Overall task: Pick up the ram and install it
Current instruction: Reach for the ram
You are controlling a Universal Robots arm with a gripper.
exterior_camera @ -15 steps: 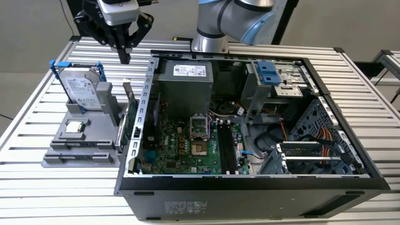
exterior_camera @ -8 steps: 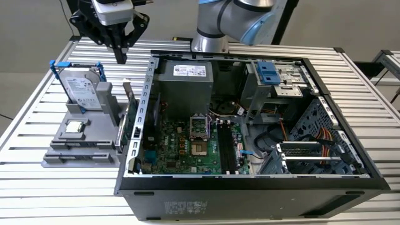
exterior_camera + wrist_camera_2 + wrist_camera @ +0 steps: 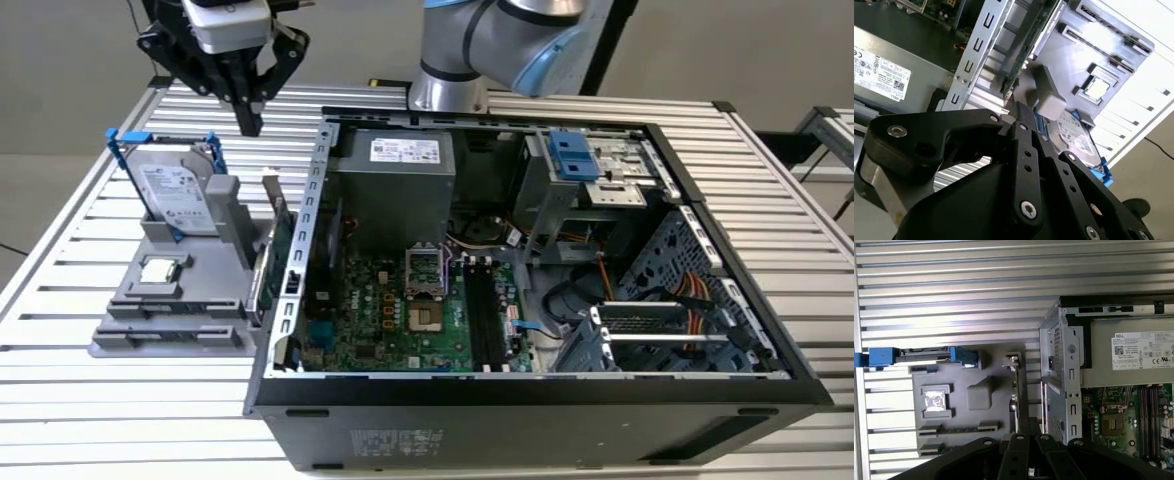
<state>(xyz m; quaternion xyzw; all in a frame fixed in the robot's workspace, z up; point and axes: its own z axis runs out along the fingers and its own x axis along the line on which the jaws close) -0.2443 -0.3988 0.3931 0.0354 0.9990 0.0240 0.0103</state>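
Observation:
The ram (image 3: 263, 268) is a thin dark stick standing on edge in the low holders at the grey fixture's near end, outside the open computer case's wall (image 3: 314, 200). In the first wrist view the ram (image 3: 1015, 390) shows edge-on; in the second wrist view the ram (image 3: 1029, 47) lies far away from the fingers. My gripper (image 3: 250, 122) hangs above the fixture's far end, far from the ram. Its black fingers are shut with nothing between them, as both wrist views show the gripper (image 3: 1021, 112) (image 3: 1026, 429). The motherboard's memory slots (image 3: 487, 320) lie inside the case.
A silver hard drive (image 3: 174, 190) in a blue caddy stands upright on the fixture, and a processor chip (image 3: 160, 270) lies in front of it. Inside the case are the power supply (image 3: 394, 190), the motherboard (image 3: 387, 320) and cables at the exterior view's right. The arm's base (image 3: 454, 60) stands behind the case.

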